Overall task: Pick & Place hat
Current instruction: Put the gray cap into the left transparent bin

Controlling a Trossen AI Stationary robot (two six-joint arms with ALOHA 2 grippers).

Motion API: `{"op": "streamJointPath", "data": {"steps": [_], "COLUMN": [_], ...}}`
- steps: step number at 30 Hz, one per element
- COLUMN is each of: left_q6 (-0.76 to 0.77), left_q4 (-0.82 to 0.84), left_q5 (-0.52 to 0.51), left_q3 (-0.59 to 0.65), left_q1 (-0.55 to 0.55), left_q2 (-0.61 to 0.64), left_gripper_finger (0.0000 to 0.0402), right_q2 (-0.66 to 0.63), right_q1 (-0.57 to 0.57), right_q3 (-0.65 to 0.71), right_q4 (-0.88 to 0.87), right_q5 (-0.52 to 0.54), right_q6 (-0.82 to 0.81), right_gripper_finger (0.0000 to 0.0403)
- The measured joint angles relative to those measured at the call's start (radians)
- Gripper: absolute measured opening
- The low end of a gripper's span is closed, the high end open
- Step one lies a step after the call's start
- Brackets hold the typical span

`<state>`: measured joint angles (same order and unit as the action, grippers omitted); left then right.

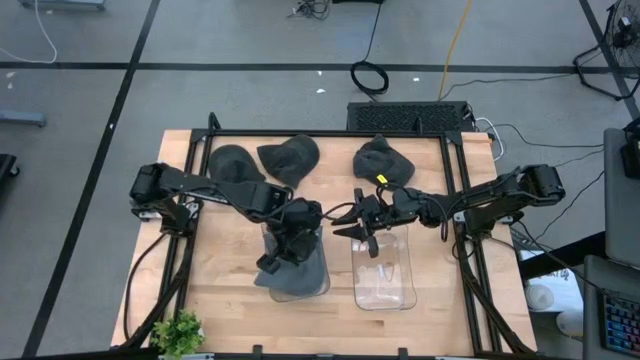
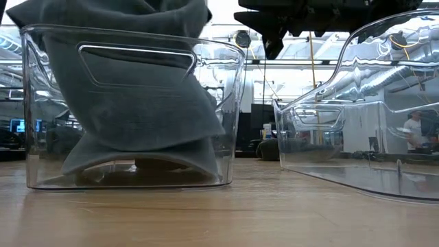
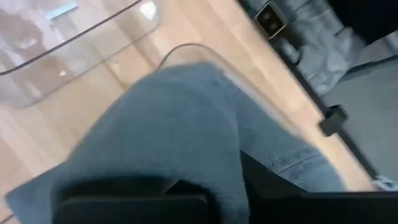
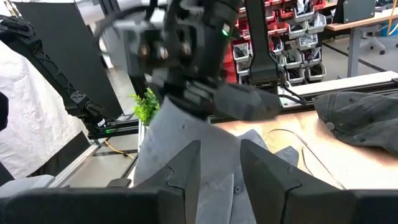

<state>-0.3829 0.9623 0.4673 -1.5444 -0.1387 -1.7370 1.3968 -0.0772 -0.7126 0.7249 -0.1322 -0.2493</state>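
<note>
Four grey hats are in view: three lie along the far edge of the counter, and the fourth hat hangs half inside the left-hand clear bin, which sits toward the middle of the counter, its crown slumped against the bin floor in the low view. The left gripper stands right over that bin with the cloth bunched beneath it; its fingers look pinched on the fabric, since the hat drapes from them rather than lying flat. The right gripper hovers above the far end of the empty right-hand bin, fingers spread and holding nothing. The hat is plainly soft and light — it folds, sags and takes the shape of whatever it meets (no stiffness to push against). Judging by that, a pinch on a thick fold or the brim edge would hold best; a thin single layer may slip free.
</note>
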Motion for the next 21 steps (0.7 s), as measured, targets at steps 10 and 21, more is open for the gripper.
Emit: {"op": "streamJointPath", "data": {"steps": [10,21], "left_q6": [0.396,0.485], "left_q4": [0.039,0.086], "left_q5": [-0.361,-0.359], "left_q3": [0.001,0.001], "left_q1": [0.045,0.055], "left_q2": [-0.021,0.093], "left_gripper_finger": [0.0072,0.0264], "right_q2": [0.000,0.000], "right_q1": [0.000,0.000], "right_q3": [0.000,0.000], "right_q4": [-0.012,-0.022], "right_q5": [0.000,0.000], "right_q6": [0.000,0.000], "right_gripper_finger": [0.0100,0.0100]}}
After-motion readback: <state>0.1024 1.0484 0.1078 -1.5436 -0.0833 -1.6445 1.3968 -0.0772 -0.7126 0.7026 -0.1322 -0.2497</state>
